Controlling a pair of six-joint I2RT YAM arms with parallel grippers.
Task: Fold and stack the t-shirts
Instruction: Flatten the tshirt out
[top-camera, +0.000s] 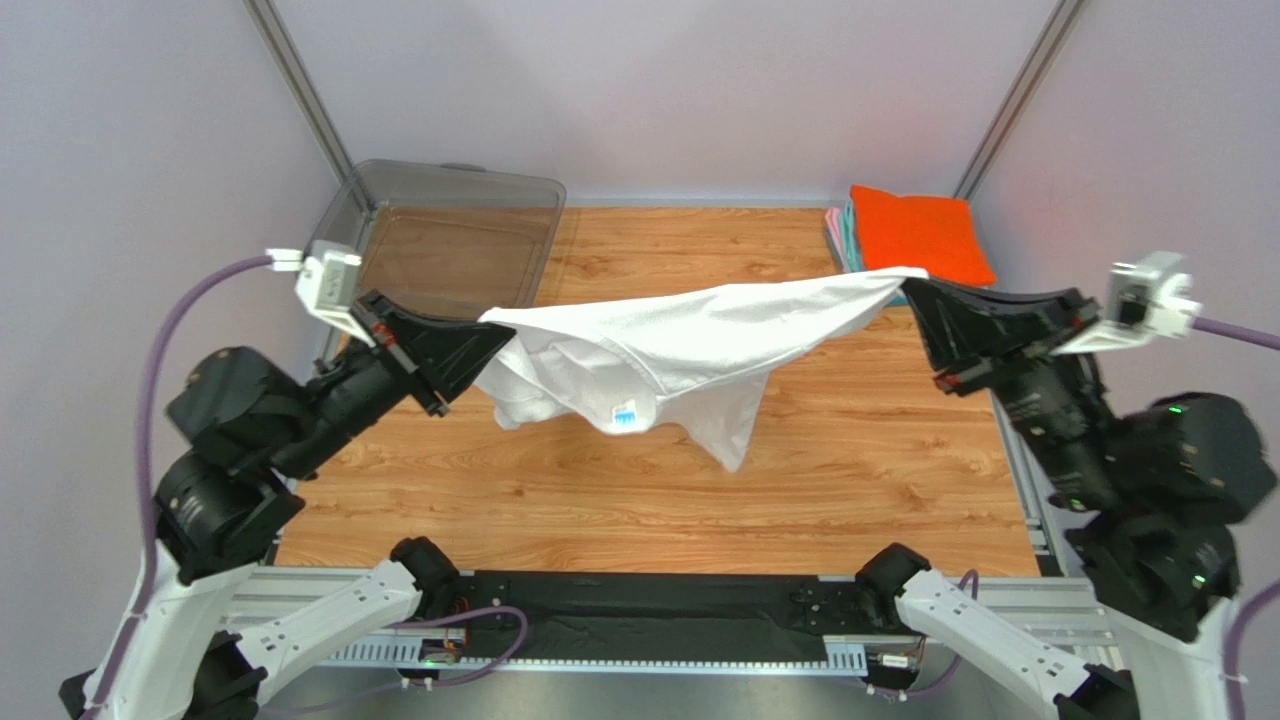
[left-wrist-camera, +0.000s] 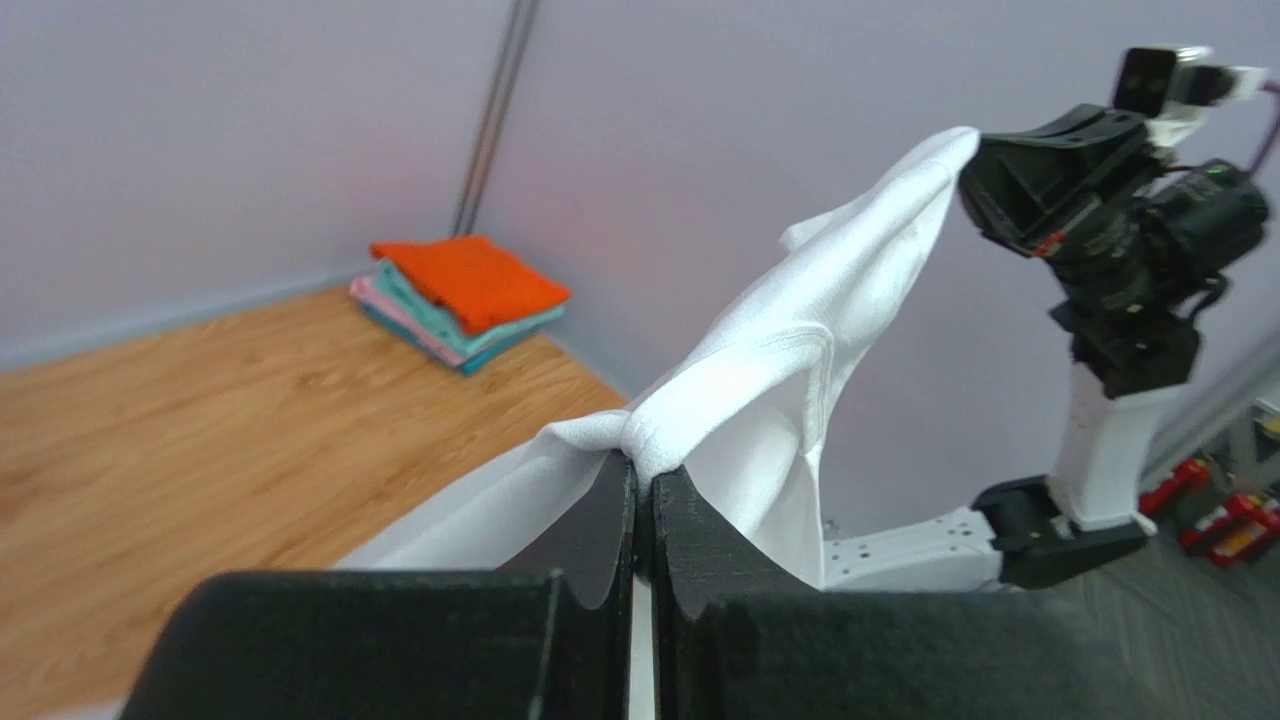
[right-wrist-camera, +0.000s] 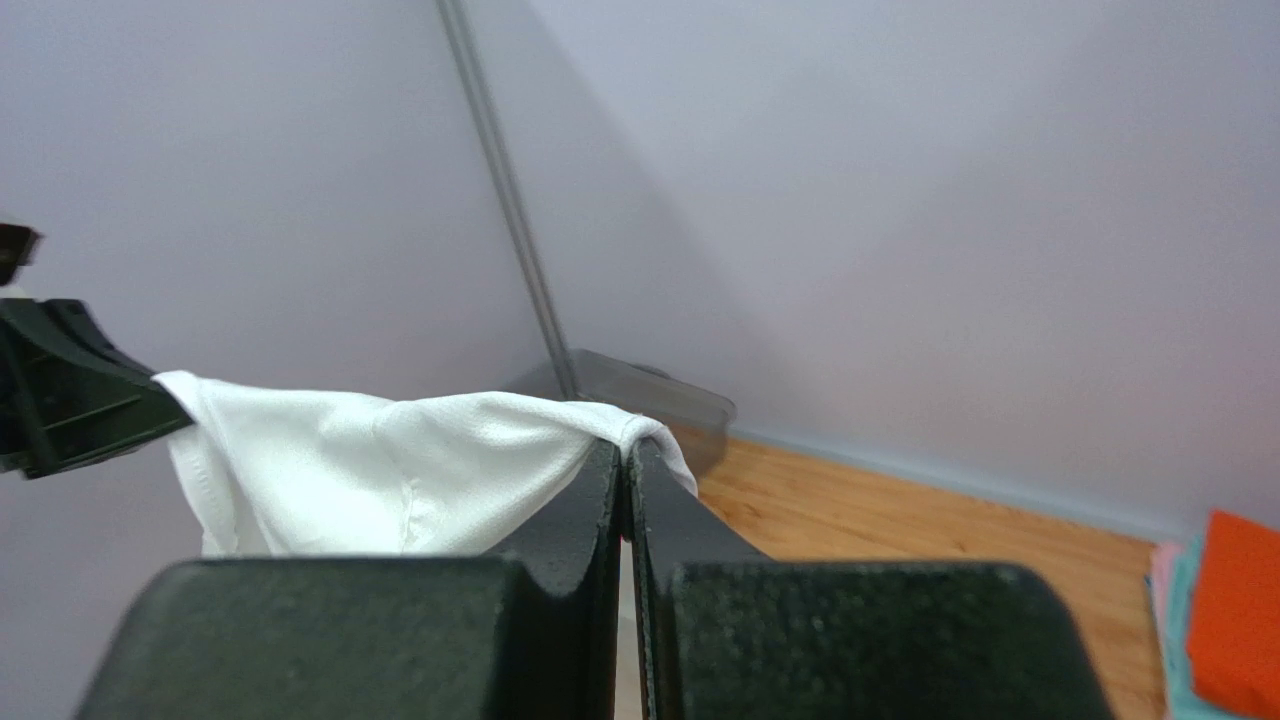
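Observation:
A white t-shirt (top-camera: 676, 353) hangs stretched in the air between my two grippers, above the wooden table. My left gripper (top-camera: 484, 321) is shut on its left end, seen up close in the left wrist view (left-wrist-camera: 643, 468). My right gripper (top-camera: 908, 279) is shut on its right end, the cloth pinched between the fingertips in the right wrist view (right-wrist-camera: 627, 446). The shirt's body sags toward the table in loose folds. A stack of folded t-shirts (top-camera: 914, 234), orange on top of teal and pink, lies at the back right corner and shows in the left wrist view (left-wrist-camera: 458, 297).
A clear grey plastic bin (top-camera: 451, 237) stands at the back left of the table (top-camera: 842, 480). Pale walls and two slanted metal posts (top-camera: 301, 83) close in the back. The arms' bases sit along the near edge.

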